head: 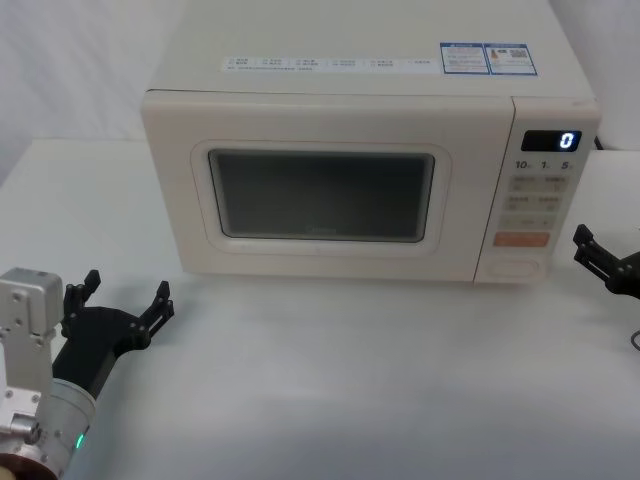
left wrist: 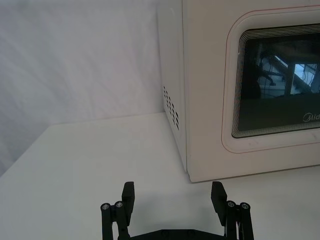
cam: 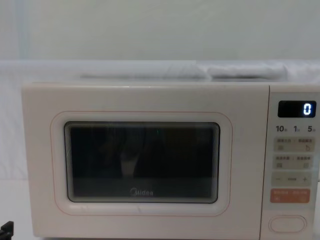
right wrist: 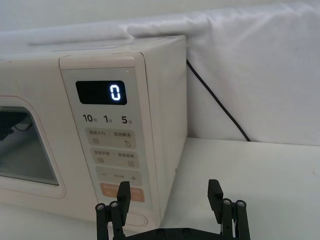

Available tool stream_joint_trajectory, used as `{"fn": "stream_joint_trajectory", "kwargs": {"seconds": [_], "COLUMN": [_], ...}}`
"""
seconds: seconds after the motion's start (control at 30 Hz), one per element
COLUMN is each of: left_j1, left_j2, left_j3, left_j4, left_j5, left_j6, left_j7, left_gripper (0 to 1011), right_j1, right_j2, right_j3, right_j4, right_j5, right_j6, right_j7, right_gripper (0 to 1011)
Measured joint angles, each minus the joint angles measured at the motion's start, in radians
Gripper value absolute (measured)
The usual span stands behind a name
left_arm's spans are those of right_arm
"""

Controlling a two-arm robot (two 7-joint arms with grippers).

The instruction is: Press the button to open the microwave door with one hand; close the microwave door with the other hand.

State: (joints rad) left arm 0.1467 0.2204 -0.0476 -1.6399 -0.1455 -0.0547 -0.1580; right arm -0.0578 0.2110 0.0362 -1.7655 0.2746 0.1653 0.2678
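Where display [cam: 297, 109] glows, "0" reads.

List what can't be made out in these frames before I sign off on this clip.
- The button: right wrist view, partly behind a finger of the right gripper.
- Small key labels on the microwave panel: too small to read in the head view.
- Inside the oven: the microwave door window is dark and reflective in the chest view.
- Left gripper: its wrist is cut off in the left wrist view.
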Motion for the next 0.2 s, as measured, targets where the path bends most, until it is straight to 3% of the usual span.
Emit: {"fn": "stream_joint_trajectory", "kwargs": {"seconds": [0.2], "left_j1": [0.000], "left_j2": [0.000], "left_j3": [0.000], "left_j4": [0.000], "left_j5": [0.000], "left_j6": [0.000], "left_j7": [0.000], "left_gripper": [1001], "right_j1": [0.000], "right_j2": [0.000], "right_j3": [0.000], "right_j4": [0.000], "right_j5": [0.000], "right_j6": [0.000], "right_j7": [0.000], "right_gripper": [1002]}}
